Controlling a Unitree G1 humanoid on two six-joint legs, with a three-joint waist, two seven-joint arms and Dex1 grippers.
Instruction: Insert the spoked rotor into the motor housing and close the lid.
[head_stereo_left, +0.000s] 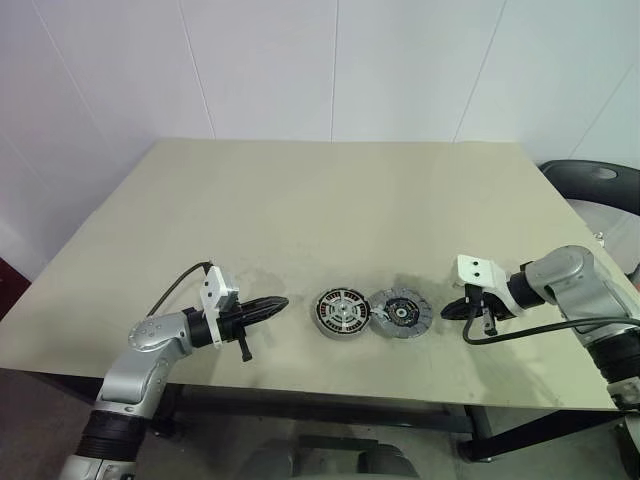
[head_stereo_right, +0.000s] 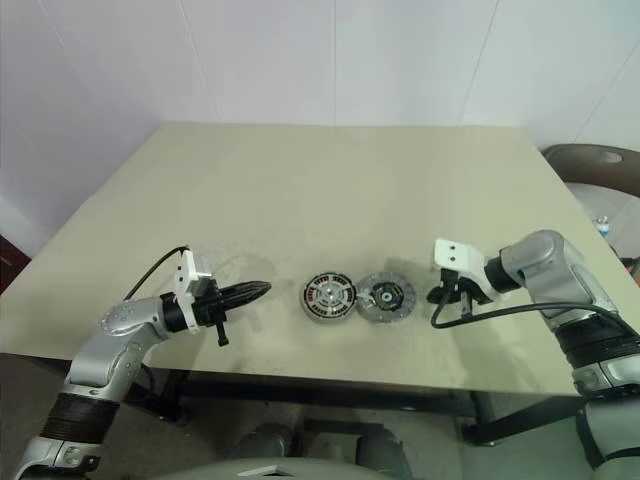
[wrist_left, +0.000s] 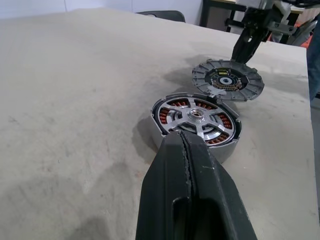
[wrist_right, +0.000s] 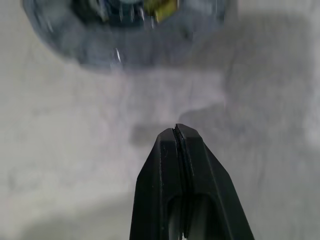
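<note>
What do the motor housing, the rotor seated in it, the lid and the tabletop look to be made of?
Motor housing: probably metal, matte silver-grey wall, with copper-coloured windings inside.
Spoked rotor: bright metal, judging by the glints on spokes and hub.
Lid: grey ribbed rim, likely cast metal; dark centre resembles a circuit board.
Table: matte beige, scuffed; material unclear.

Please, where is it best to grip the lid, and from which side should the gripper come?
Probably the lid's rim on the right gripper's side. It leans on the motor housing, dark face up, and that far edge faces bare table.
</note>
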